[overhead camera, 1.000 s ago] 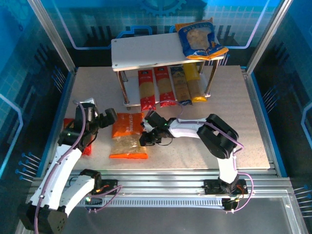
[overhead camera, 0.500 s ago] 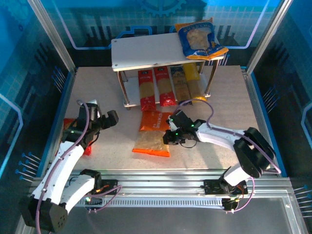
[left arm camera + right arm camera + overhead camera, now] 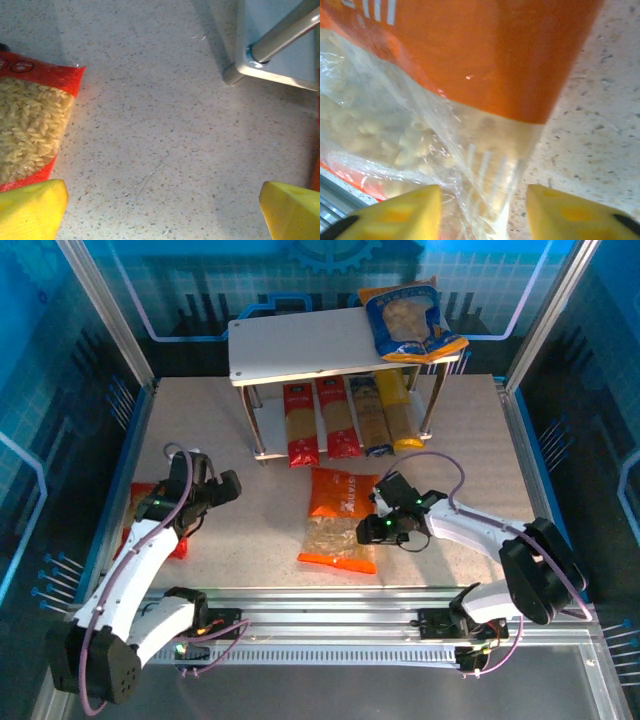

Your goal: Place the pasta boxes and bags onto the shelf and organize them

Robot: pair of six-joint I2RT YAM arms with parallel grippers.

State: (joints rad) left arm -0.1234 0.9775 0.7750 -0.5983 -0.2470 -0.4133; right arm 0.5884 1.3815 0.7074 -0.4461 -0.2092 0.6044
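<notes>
While the wide orange plastic bag of short pasta (image 3: 342, 518) lies flat on the speckled table (image 3: 480, 460) just in front of the two-tier grey-white shelf (image 3: 300, 345), the right gripper (image 3: 378, 530) sits at the bag's clear-windowed half, the half farther from the shelf. Its yellow fingers (image 3: 395, 210) stand apart with crinkled film loose between them, clamping nothing.

The left gripper (image 3: 225, 488) hangs wide apart and empty over bare table, well off to the left of the shelf's front, near a red bag of small pasta (image 3: 30, 120).

The orange bag looks soft, puffy and fairly light, with loose pieces that would shift and sag. The glossy film looks slippery and the pasta brittle. A firm pinch on the flat sealed edge, or on a gathered fold there, seems the safest hold.
</notes>
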